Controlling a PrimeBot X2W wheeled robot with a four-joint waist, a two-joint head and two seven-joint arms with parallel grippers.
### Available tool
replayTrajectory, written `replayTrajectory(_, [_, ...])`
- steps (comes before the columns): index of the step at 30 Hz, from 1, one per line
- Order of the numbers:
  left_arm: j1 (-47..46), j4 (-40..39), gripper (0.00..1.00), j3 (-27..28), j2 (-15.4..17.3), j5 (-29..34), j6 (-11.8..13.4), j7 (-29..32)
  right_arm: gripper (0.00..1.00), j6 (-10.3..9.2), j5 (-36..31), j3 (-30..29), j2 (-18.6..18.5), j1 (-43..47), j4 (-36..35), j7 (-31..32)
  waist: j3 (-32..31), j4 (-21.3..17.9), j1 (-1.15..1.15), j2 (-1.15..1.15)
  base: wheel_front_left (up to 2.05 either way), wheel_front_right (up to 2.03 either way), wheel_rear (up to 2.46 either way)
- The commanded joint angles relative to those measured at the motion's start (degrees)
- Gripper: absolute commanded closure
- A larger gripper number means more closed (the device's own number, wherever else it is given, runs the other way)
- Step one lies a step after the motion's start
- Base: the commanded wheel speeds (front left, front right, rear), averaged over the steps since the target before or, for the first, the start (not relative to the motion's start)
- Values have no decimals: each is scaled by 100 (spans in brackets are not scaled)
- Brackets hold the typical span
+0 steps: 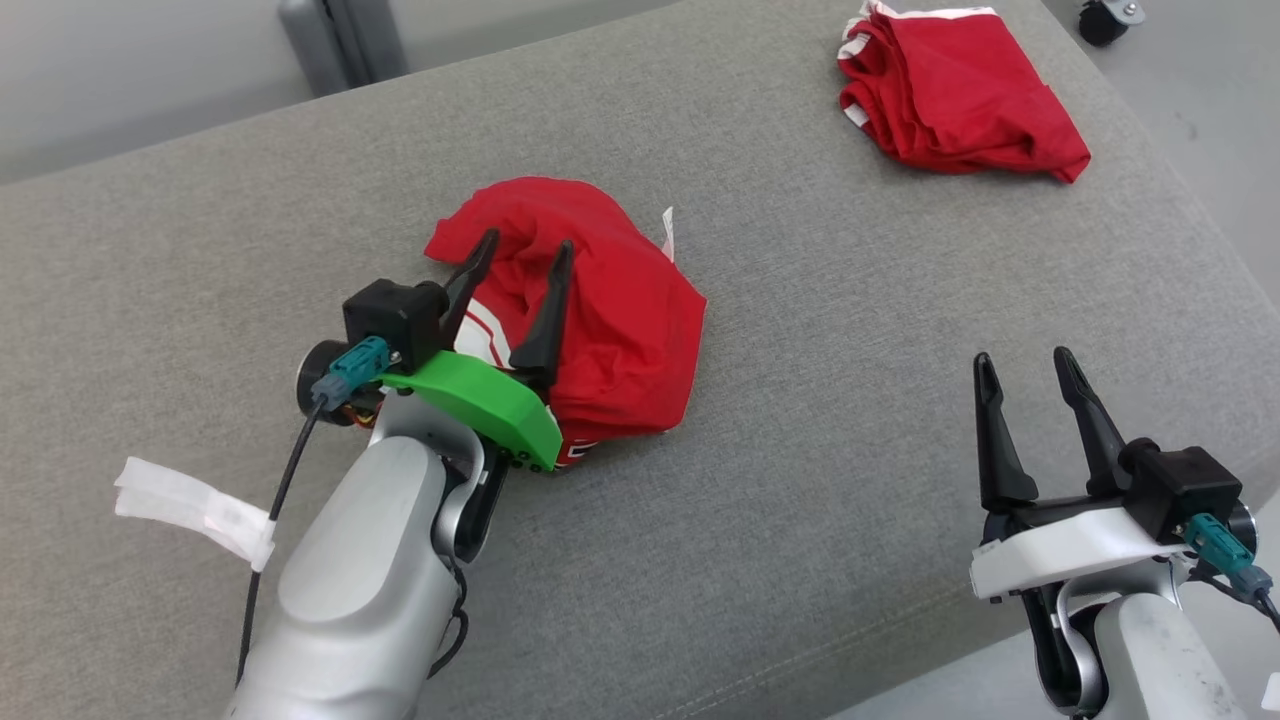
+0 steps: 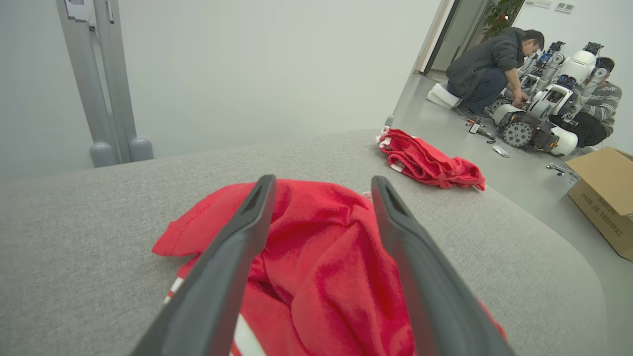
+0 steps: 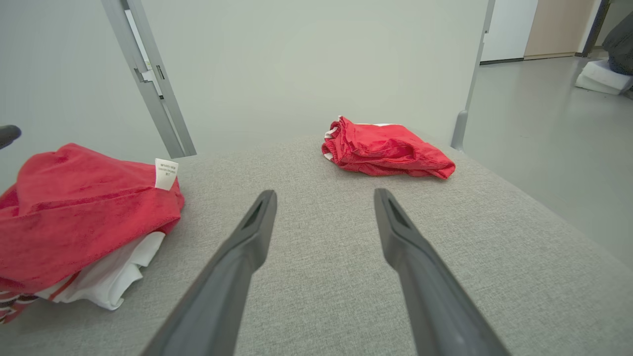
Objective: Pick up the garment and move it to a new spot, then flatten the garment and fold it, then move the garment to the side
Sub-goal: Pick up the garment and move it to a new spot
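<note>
Coarse grey upholstery (image 1: 800, 450) bears a crumpled red garment (image 1: 620, 330) beneath the spread left pincer (image 1: 527, 245); right pincer (image 1: 1022, 357) spread.

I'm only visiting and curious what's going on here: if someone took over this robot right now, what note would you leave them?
Left end effector: open, poised over the crumpled red garment, gripping nothing.
Right end effector: open and empty, above the bare grey cushion.
Things: the crumpled red garment lies mid-cushion with white fabric showing; a second red garment sits folded at the far right corner.
Done: apparently the pick-up and move to a spot.
Left: flatten it, fold it, move it aside.
</note>
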Motion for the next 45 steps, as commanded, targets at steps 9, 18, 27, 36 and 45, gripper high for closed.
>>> replayTrajectory(9, [464,-391,0,465,473,181,239,-293,0,-6,-34,14,-91,234,-59,-16,-561,750,0,0,0,0,0])
replayTrajectory(18, [1489,-1431,0,1178,913,427,462,-296,0,-6,-75,85,-158,329,-142,-16,-791,1155,0,0,0,0,0])
replayTrajectory(27, [2731,-2272,0,1961,1029,595,421,-289,0,-6,-114,163,-175,462,-261,-16,-918,1381,0,0,0,0,0])
replayTrajectory(36, [3392,-2416,0,2294,1122,525,261,-290,0,-6,-121,183,-211,733,-256,-16,-1073,1530,0,0,0,0,0])
replayTrajectory(45, [3652,-2521,0,2338,1029,636,134,-290,0,-6,-139,211,-308,928,-357,-16,-1137,1584,0,0,0,0,0])
